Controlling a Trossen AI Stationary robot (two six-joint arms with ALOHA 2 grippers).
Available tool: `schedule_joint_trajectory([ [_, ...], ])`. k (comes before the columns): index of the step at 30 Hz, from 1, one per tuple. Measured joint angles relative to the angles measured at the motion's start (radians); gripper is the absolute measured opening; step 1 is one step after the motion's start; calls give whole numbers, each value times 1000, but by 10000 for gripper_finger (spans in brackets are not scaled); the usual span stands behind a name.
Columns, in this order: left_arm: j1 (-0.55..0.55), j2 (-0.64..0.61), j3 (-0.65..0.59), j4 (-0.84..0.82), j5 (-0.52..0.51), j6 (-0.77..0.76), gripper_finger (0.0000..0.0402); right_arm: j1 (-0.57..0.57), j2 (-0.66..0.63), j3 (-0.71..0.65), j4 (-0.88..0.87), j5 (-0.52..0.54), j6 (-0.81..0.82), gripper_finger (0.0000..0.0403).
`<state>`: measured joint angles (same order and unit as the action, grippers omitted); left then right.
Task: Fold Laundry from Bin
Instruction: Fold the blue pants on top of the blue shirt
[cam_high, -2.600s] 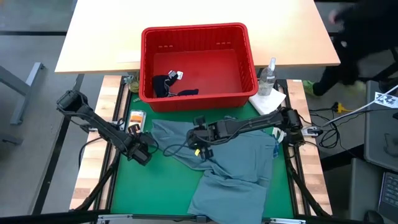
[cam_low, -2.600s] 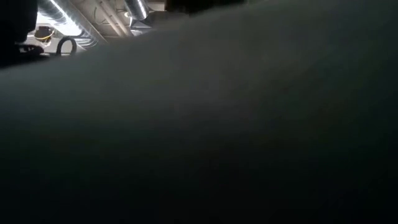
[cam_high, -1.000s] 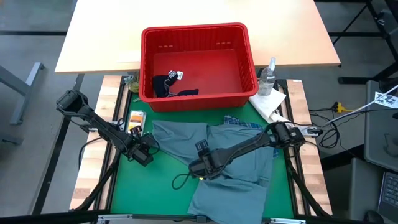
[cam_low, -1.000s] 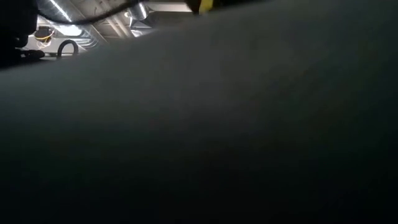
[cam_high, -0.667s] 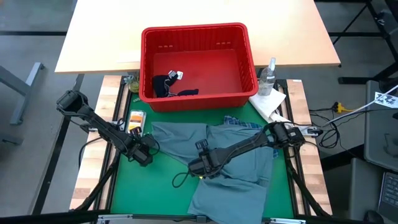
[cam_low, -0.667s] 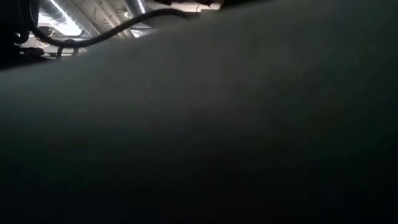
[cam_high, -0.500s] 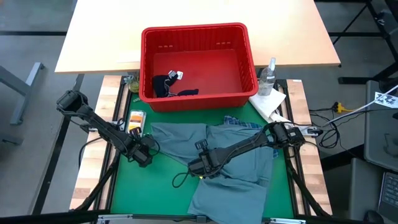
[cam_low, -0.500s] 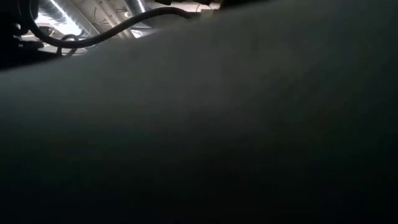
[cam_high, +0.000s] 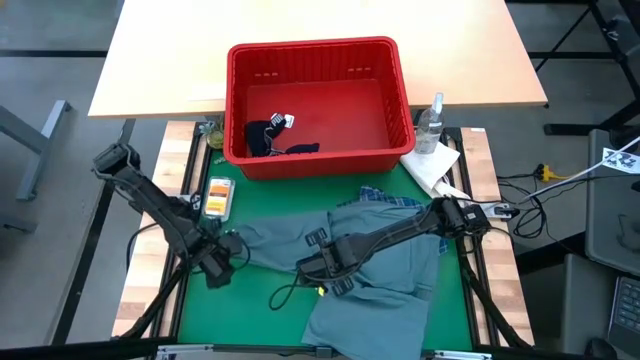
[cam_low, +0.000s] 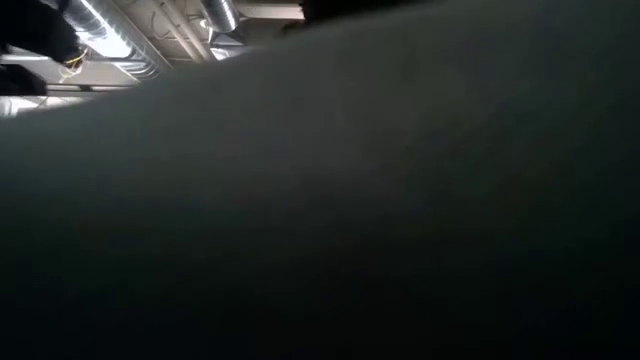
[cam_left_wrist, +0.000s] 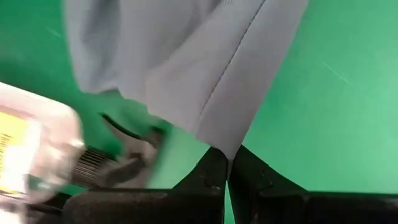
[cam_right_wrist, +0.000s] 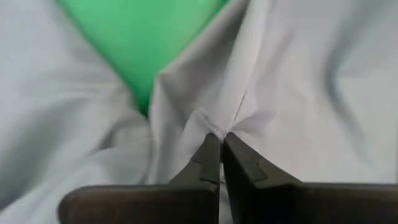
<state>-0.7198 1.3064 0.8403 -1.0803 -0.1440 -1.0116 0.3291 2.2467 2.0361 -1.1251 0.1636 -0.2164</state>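
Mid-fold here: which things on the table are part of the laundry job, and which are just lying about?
Job:
grey-blue garment, pinched by both the left gripper and the right gripper
plaid shirt under it
dark navy garment in the red bin

Lying about:
clear bottle
white paper towel
yellow-labelled packet

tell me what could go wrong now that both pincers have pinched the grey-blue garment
1. The left pincer holds only a corner tip of the grey-blue garment, so it may slip free when pulled.
2. The right pincer pinches a bunched fold mid-cloth and may lift several layers, leaving wrinkles.
3. The plaid shirt lies partly under the garment and could be dragged along.
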Motion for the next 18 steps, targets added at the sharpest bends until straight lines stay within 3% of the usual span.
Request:
schedule_joint_trajectory([
  [5, -78, 0, 0, 69, 97, -110, 0, 17, 9, 0, -3, -153, -2, 7],
  [11, -152, 0, 0, 154, 100, -184, 13, 33, 32, -2, 3, -129, -2, 11],
  [18, -181, 0, 0, 191, 111, -244, 73, 32, 38, -2, 7, -121, -1, 11],
])
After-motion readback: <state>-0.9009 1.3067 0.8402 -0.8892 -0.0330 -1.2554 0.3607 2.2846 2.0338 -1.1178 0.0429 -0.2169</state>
